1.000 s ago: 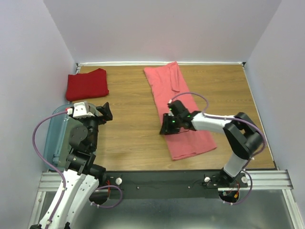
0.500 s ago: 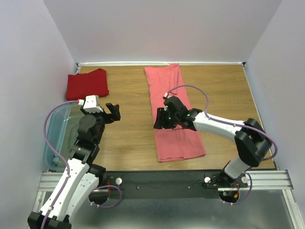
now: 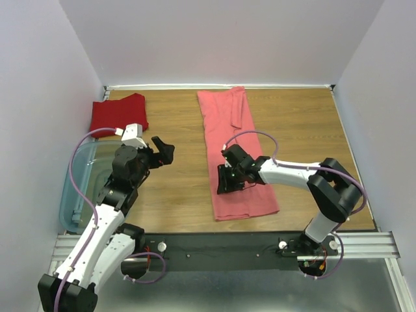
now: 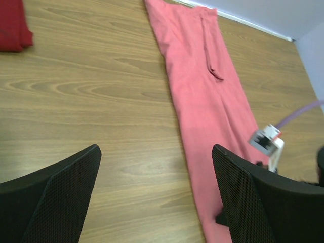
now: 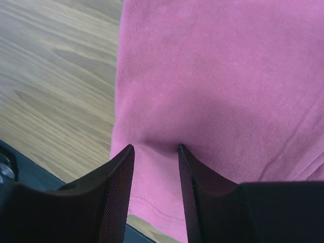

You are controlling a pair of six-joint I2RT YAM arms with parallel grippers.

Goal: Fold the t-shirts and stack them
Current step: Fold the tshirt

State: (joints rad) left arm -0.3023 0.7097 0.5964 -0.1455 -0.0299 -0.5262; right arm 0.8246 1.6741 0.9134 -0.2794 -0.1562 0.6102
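Observation:
The salmon-pink t-shirt (image 3: 234,130) lies folded into a long strip down the middle of the table, also seen in the left wrist view (image 4: 202,86). My right gripper (image 3: 229,182) presses down on its near left part, jaws open a little, with flat cloth (image 5: 212,76) under and between the fingertips (image 5: 155,148). The deep red t-shirt (image 3: 119,115) lies folded at the far left, its corner showing in the left wrist view (image 4: 11,25). My left gripper (image 3: 164,151) hovers wide open (image 4: 154,152) over bare wood, left of the pink shirt.
A clear bluish plastic bin (image 3: 78,188) sits at the near left edge beside the left arm. White walls close the table at the back and sides. The right arm's wrist (image 4: 266,142) shows at the right of the left wrist view.
The right gripper dragged the pink shirt's near end leftward, straightening the strip, then slid nearer along it. The left arm swung forward and right towards the shirt, jaws still wide.

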